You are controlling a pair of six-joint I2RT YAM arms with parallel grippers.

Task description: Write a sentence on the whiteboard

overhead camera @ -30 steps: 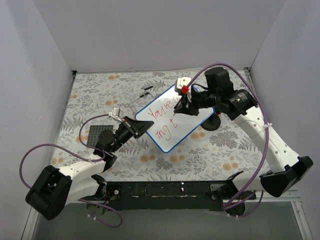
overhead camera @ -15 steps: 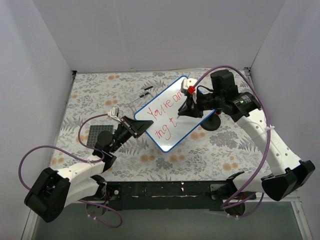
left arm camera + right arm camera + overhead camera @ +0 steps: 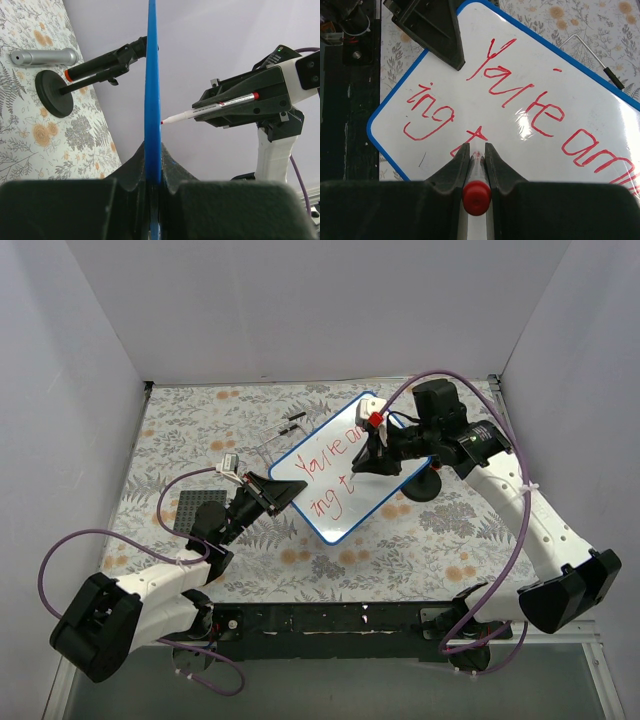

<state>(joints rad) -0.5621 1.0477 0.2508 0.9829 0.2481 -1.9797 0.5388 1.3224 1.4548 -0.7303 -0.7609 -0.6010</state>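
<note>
The left end effector (image 3: pixel 275 492) pinched the near corner of the whiteboard (image 3: pixel 322 483), which sat mid-table (image 3: pixel 180 420) between both arms. The right end effector (image 3: pixel 362 458) was clamped on a red marker (image 3: pixel 220 105), its tip at the "t" after "ing" in the sentence (image 3: pixel 520 100); contact could not be judged

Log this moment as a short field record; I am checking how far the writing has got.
left gripper: shut on whiteboard rim
right gripper: shut on marker
marker tip: at the whiteboard face, contact unclear
sentence: red, two slanted lines; top starts "You're am", bottom reads "ing t"
</note>
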